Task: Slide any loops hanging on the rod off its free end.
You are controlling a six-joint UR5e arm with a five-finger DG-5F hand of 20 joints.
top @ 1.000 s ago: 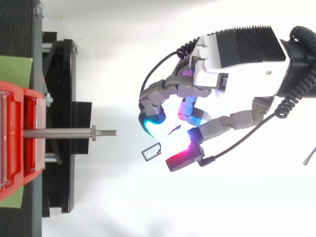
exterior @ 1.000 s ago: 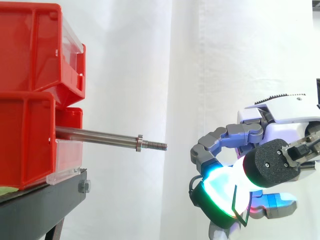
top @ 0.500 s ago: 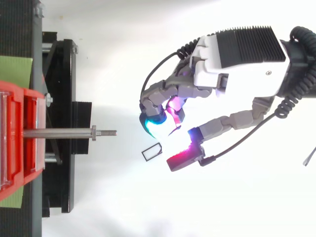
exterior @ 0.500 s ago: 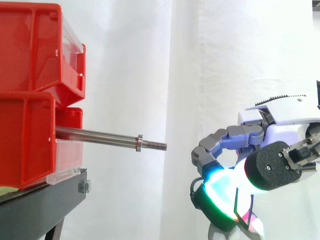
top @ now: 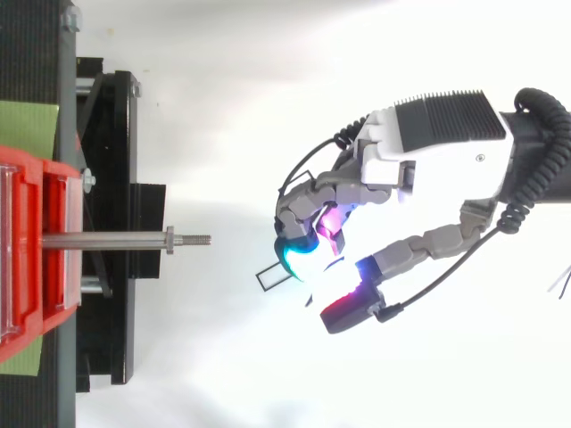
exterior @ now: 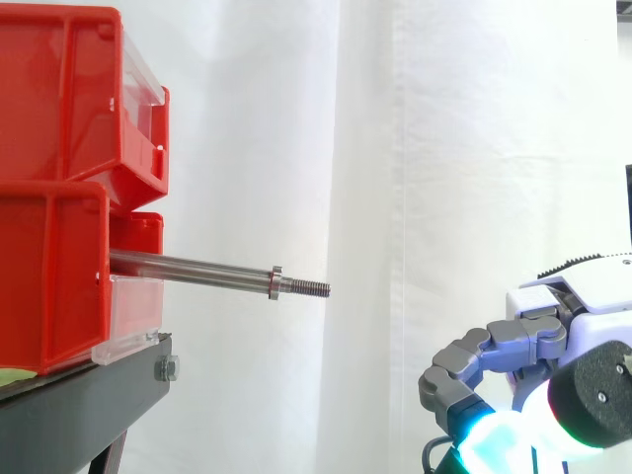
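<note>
One robot hand (top: 437,165) sits nearest in the side view, low at the right edge and below the level of the rod. From above it lies well out past the rod's free end and a little to one side of the rod's line. Whether it is clamped on anything cannot be told.

At least two small black rectangular wire loops show from above. One is just beside the tip of the robot hand that faces the rod, apart from the rod and beyond its threaded end. Contact between that loop and the robot hand cannot be made out.

Next comes the single steel rod (exterior: 197,270), sticking out level from the bins toward the right. It carries one collar (exterior: 276,282) near its tip, and a short threaded end (exterior: 308,287) runs on past that.

Two red bins are stacked at the left, the upper bin (exterior: 59,89) on the lower bin (exterior: 49,276), and the rod comes out at the lower one. Both rest on one black stand (exterior: 79,405).

Farthest back hangs the white curtain (exterior: 444,148).
</note>
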